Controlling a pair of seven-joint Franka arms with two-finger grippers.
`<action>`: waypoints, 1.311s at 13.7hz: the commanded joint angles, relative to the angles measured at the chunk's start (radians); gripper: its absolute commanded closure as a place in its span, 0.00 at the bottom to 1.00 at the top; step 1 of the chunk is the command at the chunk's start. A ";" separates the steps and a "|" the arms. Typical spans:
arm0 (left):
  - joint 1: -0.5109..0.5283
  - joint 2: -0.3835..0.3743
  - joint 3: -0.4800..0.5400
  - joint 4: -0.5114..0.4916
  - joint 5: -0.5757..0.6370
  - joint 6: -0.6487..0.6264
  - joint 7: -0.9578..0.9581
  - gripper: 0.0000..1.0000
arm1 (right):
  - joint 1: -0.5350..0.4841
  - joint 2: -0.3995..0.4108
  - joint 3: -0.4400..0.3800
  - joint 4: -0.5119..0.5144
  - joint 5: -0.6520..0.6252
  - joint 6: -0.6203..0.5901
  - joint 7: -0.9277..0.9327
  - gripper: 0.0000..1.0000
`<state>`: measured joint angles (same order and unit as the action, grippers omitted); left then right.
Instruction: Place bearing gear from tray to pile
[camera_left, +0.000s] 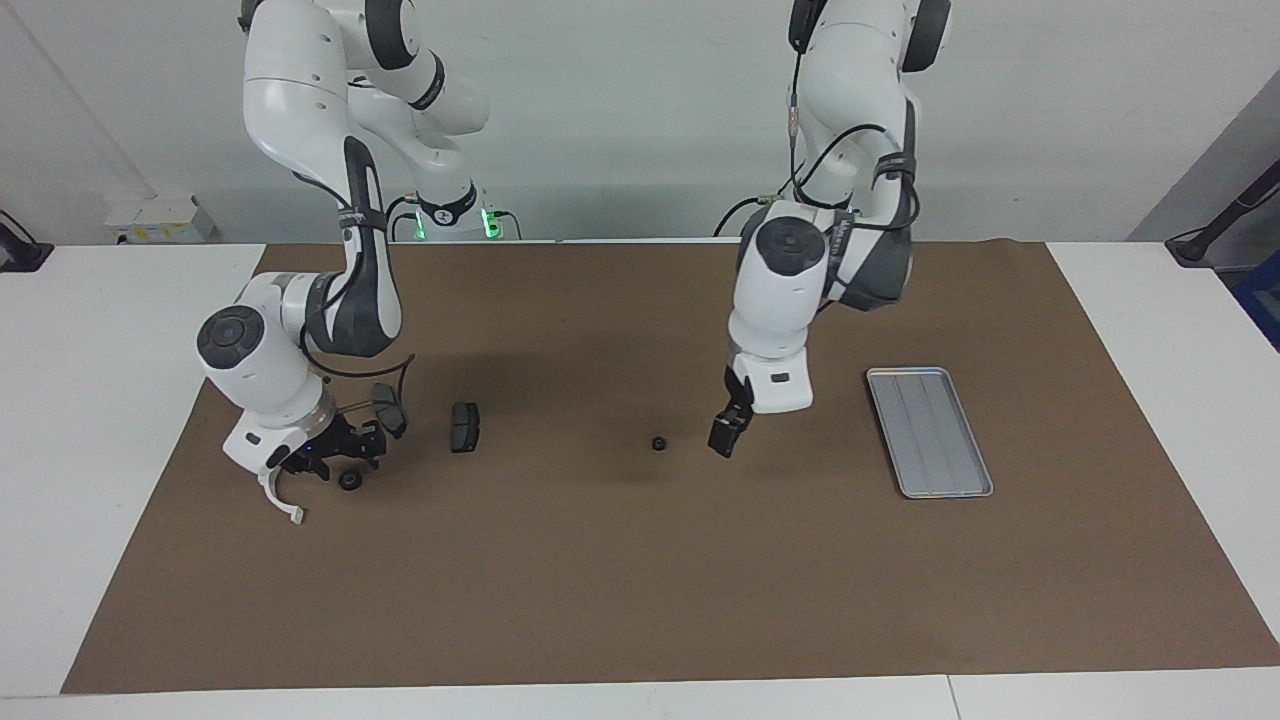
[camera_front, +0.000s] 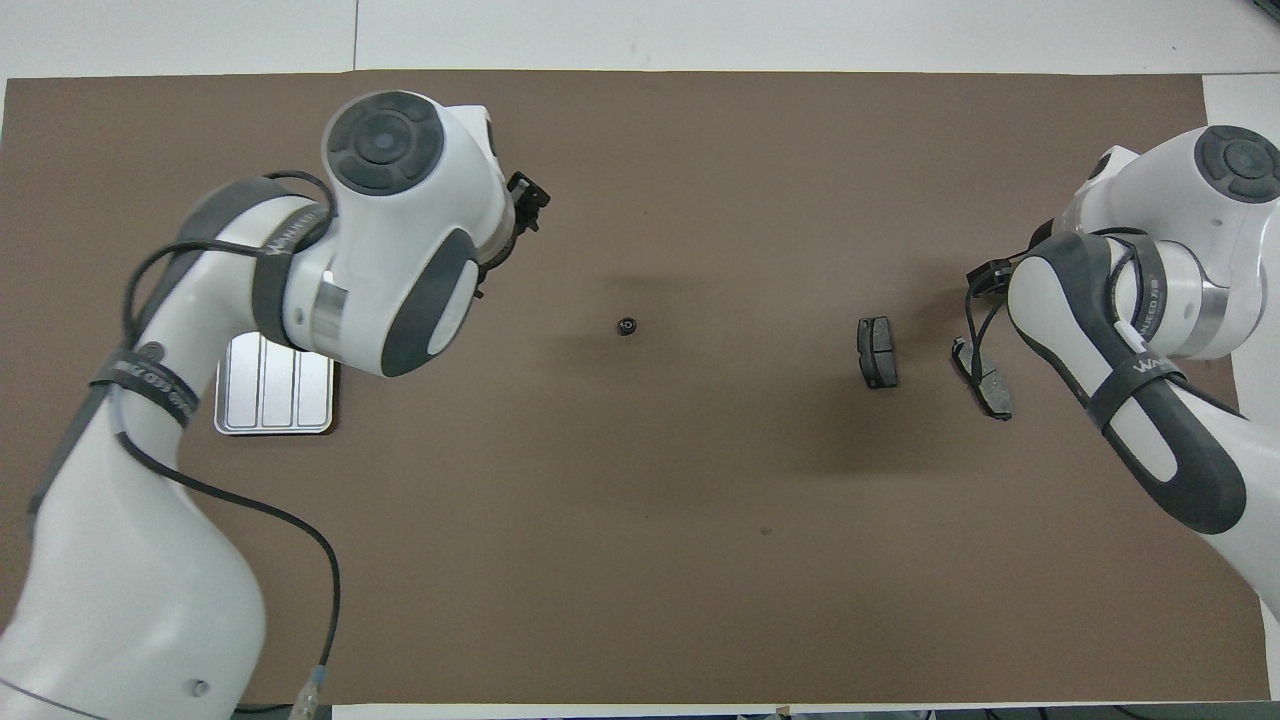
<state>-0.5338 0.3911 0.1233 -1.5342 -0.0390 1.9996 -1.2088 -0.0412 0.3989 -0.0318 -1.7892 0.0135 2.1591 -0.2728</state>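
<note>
A small black bearing gear (camera_left: 658, 443) lies on the brown mat mid-table, and shows in the overhead view (camera_front: 627, 326) too. My left gripper (camera_left: 725, 435) hangs well above the mat between that gear and the tray (camera_left: 928, 432), holding nothing that I can see. The silvery tray is bare; in the overhead view (camera_front: 270, 395) my left arm covers part of it. The pile lies at the right arm's end: two dark brake pads (camera_left: 465, 427) (camera_left: 390, 408), a white curved bracket (camera_left: 280, 500) and a second small black gear (camera_left: 350, 481). My right gripper (camera_left: 335, 455) is low over the pile, next to that gear.
The brown mat (camera_left: 640, 600) covers most of the white table. In the overhead view the brake pads (camera_front: 877, 352) (camera_front: 985, 380) show beside my right arm, which hides its own gripper. My left gripper (camera_front: 527, 200) shows past the arm's wrist.
</note>
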 joint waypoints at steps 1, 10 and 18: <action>0.095 -0.093 -0.013 -0.029 0.010 -0.097 0.171 0.00 | 0.035 -0.078 0.036 0.057 0.002 -0.134 0.108 0.00; 0.300 -0.236 -0.010 -0.030 0.010 -0.318 0.657 0.00 | 0.380 -0.057 0.038 0.211 -0.044 -0.177 0.467 0.04; 0.417 -0.382 -0.011 -0.144 0.011 -0.400 0.911 0.00 | 0.604 0.236 0.036 0.488 -0.052 -0.159 0.808 0.04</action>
<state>-0.1277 0.0640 0.1234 -1.6060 -0.0390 1.5985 -0.3157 0.5295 0.5158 0.0067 -1.4492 -0.0223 2.0074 0.4769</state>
